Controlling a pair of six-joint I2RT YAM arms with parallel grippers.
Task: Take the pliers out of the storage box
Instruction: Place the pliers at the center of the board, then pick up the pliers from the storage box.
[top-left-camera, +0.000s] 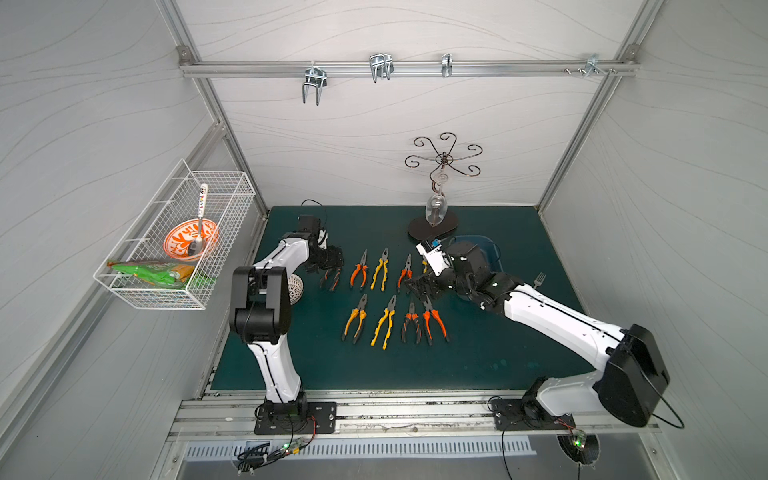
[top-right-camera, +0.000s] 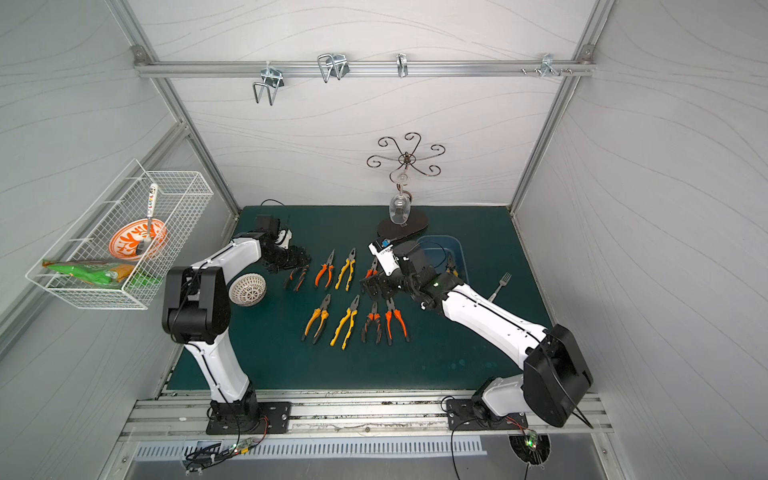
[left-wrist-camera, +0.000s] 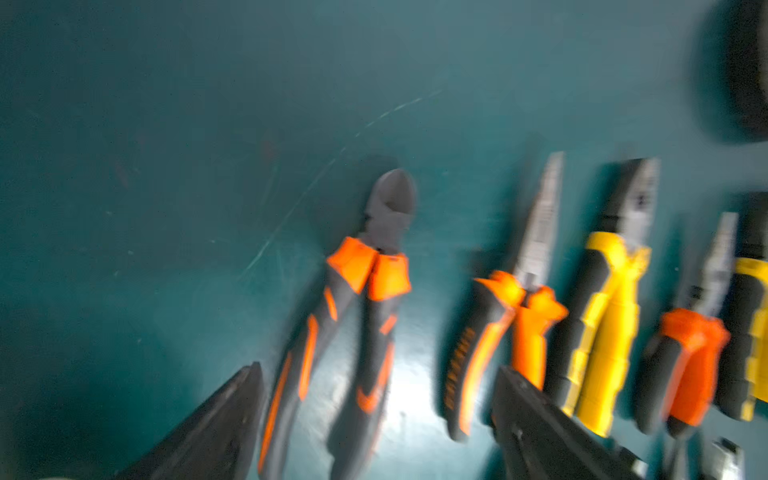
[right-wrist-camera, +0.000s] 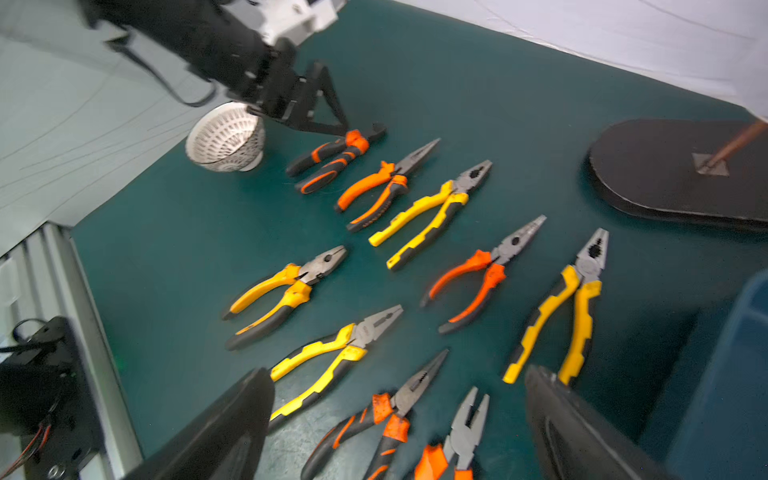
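Seen from above, a dark green mat (top-left-camera: 478, 353) fills the lower middle of the frame. Nine pliers (top-left-camera: 384, 322) with yellow or orange handles lie on it in two neat rows near the centre. Five are in the upper row and four in the lower, all with noses pointing toward the top of the frame. The blue storage box (top-right-camera: 459, 249) sits on the mat just right of the rows, largely hidden behind the right arm's wrist. In a top view, one more yellow-handled pliers (top-right-camera: 451, 268) shows inside it, too small to describe further.

The left gripper (left-wrist-camera: 378, 368) hangs at the left end of the upper row. Its blurred wrist view shows both fingers spread wide. The black-and-orange pliers (left-wrist-camera: 365, 291) lie flat on the mat between them, gripped by neither. The right gripper (right-wrist-camera: 399, 372) is above the right end of the rows, beside the box. Its jaws too stand wide apart and hold nothing.

A white perforated bowl (top-left-camera: 296, 289) sits at the mat's left edge. A silver fork (top-left-camera: 539, 279) lies to the right, beyond the arm. A white wire basket (top-left-camera: 158, 297) hangs on the left wall.
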